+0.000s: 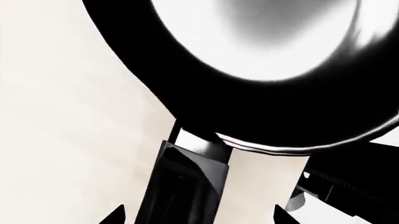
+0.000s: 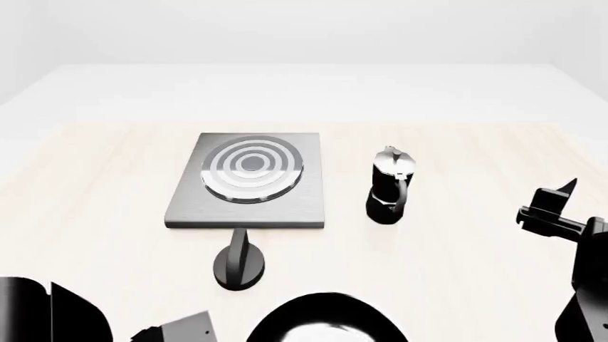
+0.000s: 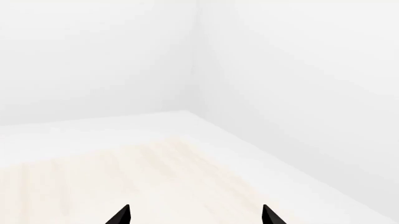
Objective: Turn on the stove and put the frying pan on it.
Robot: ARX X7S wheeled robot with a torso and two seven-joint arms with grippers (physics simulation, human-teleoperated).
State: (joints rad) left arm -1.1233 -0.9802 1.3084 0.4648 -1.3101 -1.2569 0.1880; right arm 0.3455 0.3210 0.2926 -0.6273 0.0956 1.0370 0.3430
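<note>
A pale wood surface sits in a white room. The grey stove with ringed burner lies flat, its black knob just in front; a moka pot stands beside it. The black pan lies just ahead of the left jaws, which gape with nothing held, handle between them. The right jaws, raised off to the side, are spread and hold nothing.

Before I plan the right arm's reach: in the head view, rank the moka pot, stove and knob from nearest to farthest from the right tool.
1. Moka pot, mid-table, closest to the right tool.
2. Stove, left of the pot.
3. Knob, in front of the stove; close to the stove's rank.
</note>
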